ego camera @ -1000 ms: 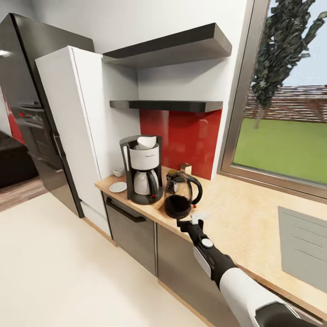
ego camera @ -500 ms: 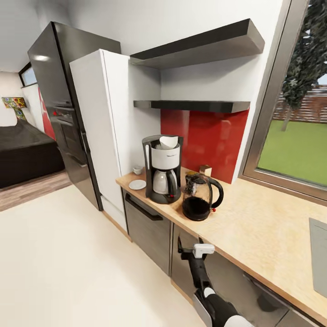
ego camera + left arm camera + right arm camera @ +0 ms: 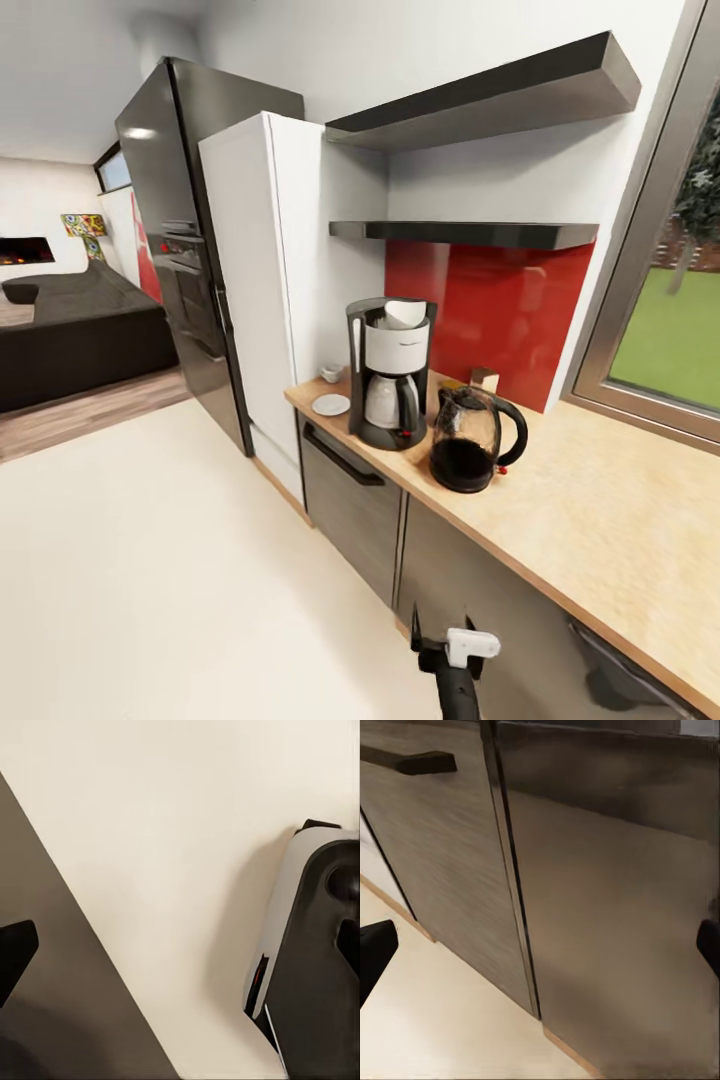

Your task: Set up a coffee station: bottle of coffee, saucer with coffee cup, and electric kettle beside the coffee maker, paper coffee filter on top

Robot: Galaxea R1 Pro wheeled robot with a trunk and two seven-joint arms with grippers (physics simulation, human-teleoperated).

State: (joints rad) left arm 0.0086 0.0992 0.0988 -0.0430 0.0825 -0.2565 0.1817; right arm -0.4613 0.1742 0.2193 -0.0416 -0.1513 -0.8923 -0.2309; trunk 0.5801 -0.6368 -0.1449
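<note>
Much is cut off or hard to read. The right gripper (image 3: 440, 640) is seen at six o'clock in the head view, below the counter edge, its arm clipped by the frame; in the right wrist view its dark fingertips (image 3: 375, 949) sit far apart at opposite edges, with nothing between them, and grey cabinet fronts (image 3: 585, 892) are faced. In the left wrist view one dark fingertip (image 3: 15, 949) and part of another are seen wide apart with nothing between them, over the pale floor (image 3: 150, 832).

On the wooden countertop (image 3: 600, 510) the coffee maker (image 3: 390, 372) is placed with a white paper filter (image 3: 405, 314) in its top. The electric kettle (image 3: 470, 438) is set just beside it at four o'clock. The saucer (image 3: 330, 404) lies bare at nine o'clock of the maker, and a small coffee cup (image 3: 331, 374) is stood apart behind it. A brown-lidded object (image 3: 485, 379) is mostly hidden behind the kettle and cannot be identified.

A red backsplash (image 3: 480, 310), two dark shelves (image 3: 470, 232), a white cabinet (image 3: 260, 290), a tall black cabinet with a built-in oven and a window (image 3: 665, 330) are shown.
</note>
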